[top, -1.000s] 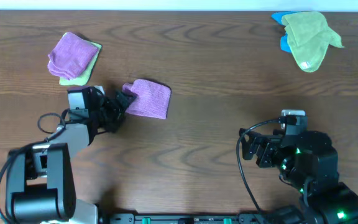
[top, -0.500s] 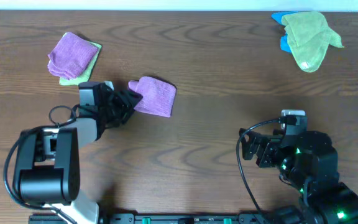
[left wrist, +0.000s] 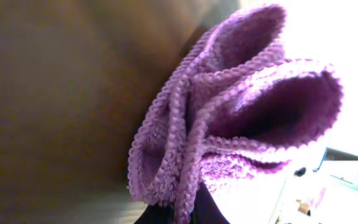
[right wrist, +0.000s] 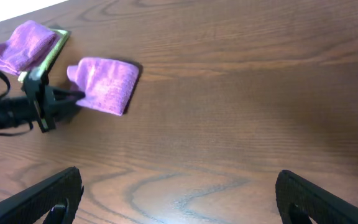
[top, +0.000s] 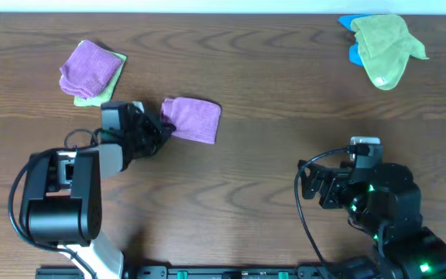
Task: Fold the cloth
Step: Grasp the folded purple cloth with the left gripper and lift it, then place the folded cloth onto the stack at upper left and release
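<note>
The cloth [top: 194,120] is a lilac-purple towel folded into a small rectangle on the wooden table, left of centre. My left gripper [top: 162,125] is shut on its left edge. In the left wrist view the layered folds of the cloth [left wrist: 229,124] rise from between the dark fingertips of that gripper [left wrist: 188,214]. The right wrist view shows the cloth [right wrist: 107,84] at the far left, with the left arm [right wrist: 17,109] beside it. My right gripper [top: 310,188] stands open over bare wood at the lower right, far from the cloth, its fingers [right wrist: 48,196] wide apart.
A second purple cloth [top: 91,63] lies on a yellow-green one [top: 99,94] at the back left. A yellow-green cloth [top: 385,45] lies over a bright blue one [top: 350,23] at the back right corner. The table's far edge runs just behind both piles.
The left gripper has moved right to the cloth's left edge and shut on it. The cloth has shifted slightly right. The right arm has not moved.
</note>
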`<state>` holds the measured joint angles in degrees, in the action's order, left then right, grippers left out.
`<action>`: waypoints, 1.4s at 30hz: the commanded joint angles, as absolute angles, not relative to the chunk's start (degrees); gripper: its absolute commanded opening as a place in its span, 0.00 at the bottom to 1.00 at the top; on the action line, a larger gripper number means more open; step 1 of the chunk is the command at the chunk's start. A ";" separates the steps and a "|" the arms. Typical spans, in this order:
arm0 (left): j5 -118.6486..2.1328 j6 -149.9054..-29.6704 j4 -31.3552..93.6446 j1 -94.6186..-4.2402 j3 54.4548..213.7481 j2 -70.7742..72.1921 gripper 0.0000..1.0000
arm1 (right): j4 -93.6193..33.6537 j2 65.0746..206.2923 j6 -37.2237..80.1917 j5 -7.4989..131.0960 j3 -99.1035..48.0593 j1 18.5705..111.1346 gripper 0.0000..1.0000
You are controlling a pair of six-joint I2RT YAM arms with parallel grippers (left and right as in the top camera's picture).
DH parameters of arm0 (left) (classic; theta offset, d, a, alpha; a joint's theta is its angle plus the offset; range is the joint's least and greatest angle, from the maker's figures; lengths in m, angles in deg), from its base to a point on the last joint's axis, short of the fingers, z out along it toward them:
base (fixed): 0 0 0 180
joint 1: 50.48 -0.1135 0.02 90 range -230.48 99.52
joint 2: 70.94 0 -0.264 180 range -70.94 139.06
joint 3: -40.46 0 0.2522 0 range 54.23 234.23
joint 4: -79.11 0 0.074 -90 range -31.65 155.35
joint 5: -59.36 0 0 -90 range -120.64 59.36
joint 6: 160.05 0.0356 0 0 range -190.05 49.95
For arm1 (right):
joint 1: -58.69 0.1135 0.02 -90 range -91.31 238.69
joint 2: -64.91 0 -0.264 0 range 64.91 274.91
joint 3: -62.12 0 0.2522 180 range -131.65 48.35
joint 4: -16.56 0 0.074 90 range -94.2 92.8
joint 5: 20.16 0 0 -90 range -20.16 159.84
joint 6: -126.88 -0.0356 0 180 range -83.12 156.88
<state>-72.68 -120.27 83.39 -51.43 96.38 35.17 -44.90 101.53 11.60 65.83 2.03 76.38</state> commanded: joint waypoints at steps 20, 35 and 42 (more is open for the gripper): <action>-65.65 -116.77 58.63 -52.41 131.35 31.65 0.06 | -44.86 101.29 10.77 66.62 2.38 75.86 0.99; -51.24 -115.02 56.47 -60.28 136.68 31.69 0.06 | -44.86 101.29 10.77 66.62 2.38 75.86 0.99; -47.79 -114.58 59.96 -62.14 136.68 32.59 0.06 | -44.86 101.29 10.77 66.62 2.38 75.86 0.99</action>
<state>-49.67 -116.14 58.70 -61.86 135.26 32.87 -44.90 101.53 11.60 65.83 2.03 76.38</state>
